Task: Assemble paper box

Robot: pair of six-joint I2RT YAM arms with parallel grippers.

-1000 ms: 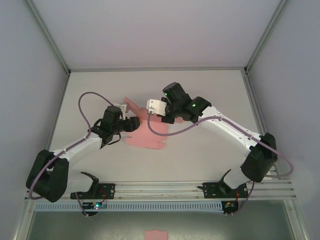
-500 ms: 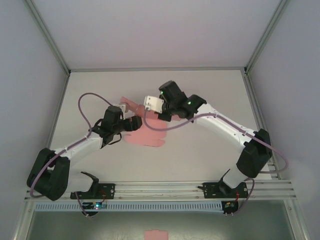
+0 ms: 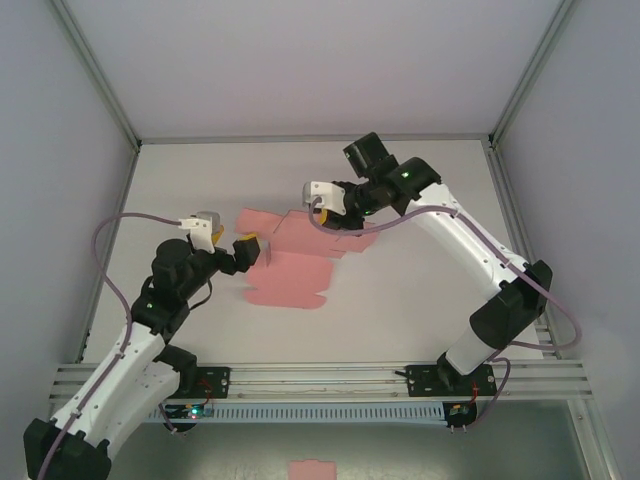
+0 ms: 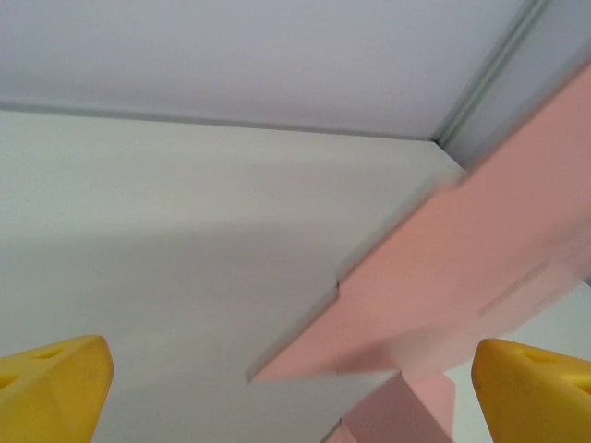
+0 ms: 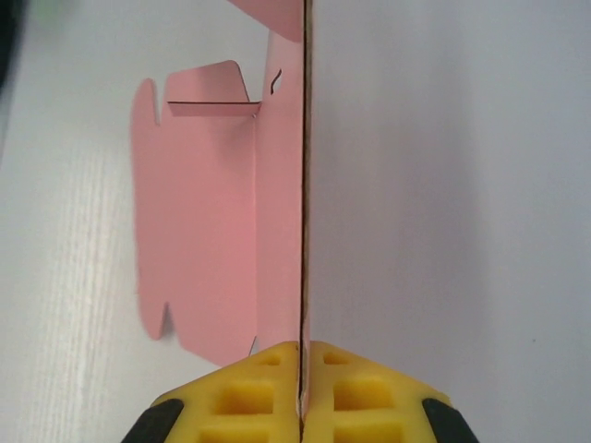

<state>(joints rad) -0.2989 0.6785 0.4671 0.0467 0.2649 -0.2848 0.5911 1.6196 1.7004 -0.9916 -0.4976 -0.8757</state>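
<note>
The pink paper box [image 3: 290, 280] is held up over the white table's middle, mostly flat. Just left of the box I see my left gripper [image 3: 228, 240] spread wide. At the box's far edge my right gripper [image 5: 302, 355] is clamped, pinching a raised flap.

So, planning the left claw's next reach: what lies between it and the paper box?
Open air, nothing else: the left wrist view shows it between the open left claw and the paper box.

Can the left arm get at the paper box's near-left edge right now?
Probably yes: the left gripper, jaws open, sits right beside the paper box with nothing between; the right gripper pinches its far side.
</note>
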